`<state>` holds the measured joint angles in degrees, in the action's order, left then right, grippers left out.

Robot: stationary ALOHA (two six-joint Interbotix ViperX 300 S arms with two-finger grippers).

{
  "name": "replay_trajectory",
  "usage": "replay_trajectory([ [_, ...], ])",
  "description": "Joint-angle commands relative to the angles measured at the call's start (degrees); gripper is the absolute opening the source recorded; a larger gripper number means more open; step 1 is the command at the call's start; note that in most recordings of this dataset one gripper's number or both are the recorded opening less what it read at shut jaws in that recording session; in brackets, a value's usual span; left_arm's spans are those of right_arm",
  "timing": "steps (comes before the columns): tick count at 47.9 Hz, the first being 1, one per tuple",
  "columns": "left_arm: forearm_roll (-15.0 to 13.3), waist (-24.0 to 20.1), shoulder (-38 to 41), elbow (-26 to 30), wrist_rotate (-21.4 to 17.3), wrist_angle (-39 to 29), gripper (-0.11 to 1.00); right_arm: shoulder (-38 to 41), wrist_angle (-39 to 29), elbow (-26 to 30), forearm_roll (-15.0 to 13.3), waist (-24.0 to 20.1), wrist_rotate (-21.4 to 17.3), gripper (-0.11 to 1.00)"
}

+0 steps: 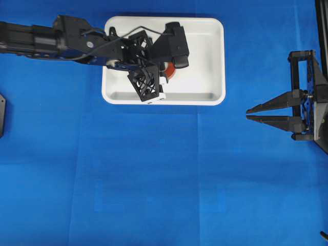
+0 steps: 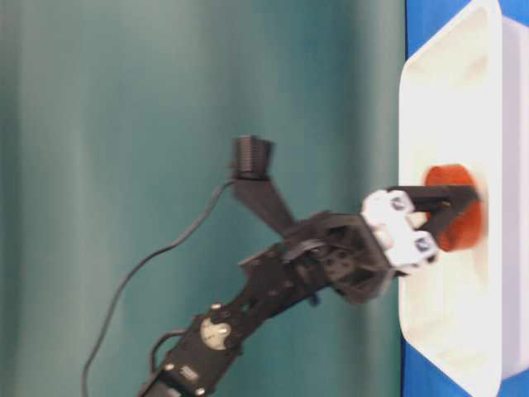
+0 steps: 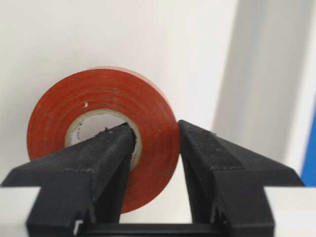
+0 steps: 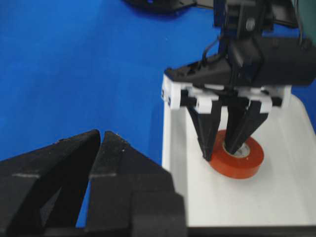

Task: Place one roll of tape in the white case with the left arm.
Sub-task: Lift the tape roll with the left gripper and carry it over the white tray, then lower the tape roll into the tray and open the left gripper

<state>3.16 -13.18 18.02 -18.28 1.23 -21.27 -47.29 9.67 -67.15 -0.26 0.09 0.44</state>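
The roll of tape (image 3: 59,118), an orange-red ring with a pale core, lies flat on the floor of the white case (image 1: 205,51), close to its middle. It also shows in the overhead view (image 1: 170,70), the table-level view (image 2: 467,231) and the right wrist view (image 4: 242,165). My left gripper (image 3: 155,131) points down into the case (image 4: 237,207). One finger is inside the core and the other is against the ring's outer edge, so the jaws are closed on the ring's wall. My right gripper (image 1: 247,114) is shut and empty, well right of the case.
A blue cloth (image 1: 154,179) covers the table. The left arm (image 1: 61,38) reaches in from the left over the case's left rim. A black frame (image 1: 312,92) carries the right gripper at the right edge. A dark object (image 1: 1,115) sits at the left edge.
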Motion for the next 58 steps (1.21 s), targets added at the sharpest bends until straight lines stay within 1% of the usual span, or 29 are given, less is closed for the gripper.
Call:
replay_trajectory([
  [1, 0.18, -0.09, -0.70, 0.62, 0.09, 0.53, 0.27, 0.18, 0.26, 0.97, 0.00, 0.09, 0.00, -0.11],
  [8, 0.09, 0.00, -0.79, 0.70, 0.09, 1.05, 0.27, 0.35, 0.26, 0.97, 0.00, 0.09, 0.00, -0.11],
  [10, 0.09, 0.09, -0.79, 0.70, 0.09, 1.05, 0.31, 0.44, 0.26, 0.88, 0.00, 0.09, 0.00, -0.11],
  [17, 0.09, 0.18, -2.20, 0.62, 0.00, 0.53, 0.74, 0.53, 0.35, 0.97, 0.00, 0.09, 0.00, -0.11],
  [19, 0.09, 0.18, -3.25, 0.35, 0.09, 0.18, 0.82, 0.62, 0.26, 0.88, 0.00, 0.09, 0.00, -0.11],
  [20, 0.00, 0.18, -3.78, 0.26, 0.18, 0.09, 0.84, 0.62, 0.26, 0.97, 0.00, 0.09, 0.00, -0.11],
  [21, -0.09, 0.18, -4.48, 0.18, 0.35, -0.09, 0.84, 0.62, 0.26, 0.97, 0.00, 0.09, 0.00, -0.11],
  [24, -0.18, 0.26, -6.59, -0.35, 0.62, -0.88, 0.78, 0.62, 0.26, 0.97, 0.00, 0.09, 0.00, -0.11],
  [29, -0.26, 0.97, -11.43, -2.20, 0.70, -1.49, 0.71, 0.62, 0.26, 0.97, 0.00, 0.09, 0.00, -0.11],
  [37, -0.35, 3.25, -19.25, -5.98, 0.88, -1.14, 0.71, 0.53, 0.35, 1.05, 0.00, 0.09, 0.00, -0.11],
  [42, -0.35, 4.57, -23.29, -8.61, 0.88, 0.26, 0.71, 0.44, 0.53, 1.05, 0.00, 0.09, 0.09, -0.11],
  [46, -0.44, 5.63, -26.02, -11.07, 0.97, 3.16, 0.71, 0.53, 0.62, 1.05, 0.00, 0.09, 0.09, -0.11],
  [58, -0.62, 9.23, -34.45, -19.07, 1.05, 16.00, 0.71, 0.44, 0.62, 1.14, 0.00, 0.09, 0.09, -0.11],
])
